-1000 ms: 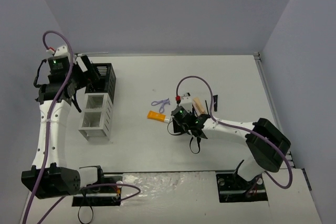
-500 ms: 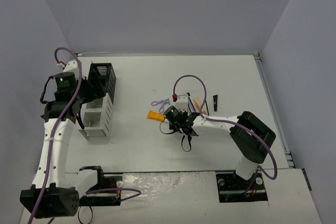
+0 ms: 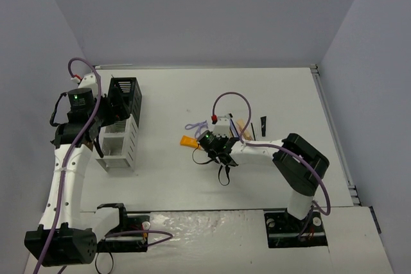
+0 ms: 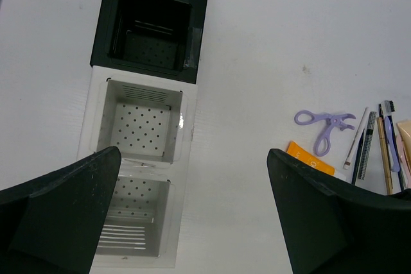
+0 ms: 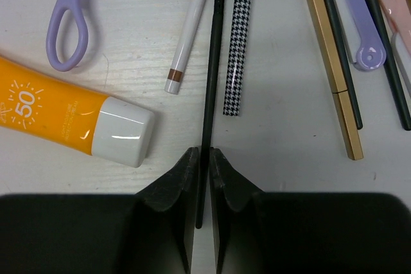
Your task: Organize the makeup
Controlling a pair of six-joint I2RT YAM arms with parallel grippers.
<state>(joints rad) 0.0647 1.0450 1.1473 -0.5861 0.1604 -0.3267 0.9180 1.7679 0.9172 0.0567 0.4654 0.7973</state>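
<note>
My right hand (image 5: 203, 158) is clamped on the thin black pencil (image 5: 212, 62), gripping it right at its near end with a fingertip (image 5: 186, 165) pressed to each side. The pencil lies flat on the bench (image 3: 270, 94) in the loose cluster of makeup right of centre, well apart from the rack (image 3: 119, 136) on the far left. It is squeezed between two neighbours. The white pencil (image 5: 189, 30) is just beside it on one flank and the houndstooth pencil (image 5: 236, 43) on the other. The orange tube (image 5: 64, 117) sits close to my left fingertip.

With the grip this far out on the end, I expect the long free part to sag or swing once it leaves the surface. I would lift straight up and slowly, with no sideways drag, so neither neighbour rolls and the tube's cap isn't nudged. I would travel left only once the tip clears the cluster. Thin as it is, the pencil could also twist in the pads, so I would keep wrist rotation gentle.

My left hand (image 4: 192, 158) hangs above the rack with its fingers spread wide and nothing between them. It needs to be out of the way before I lower the pencil tip-first into a compartment.
</note>
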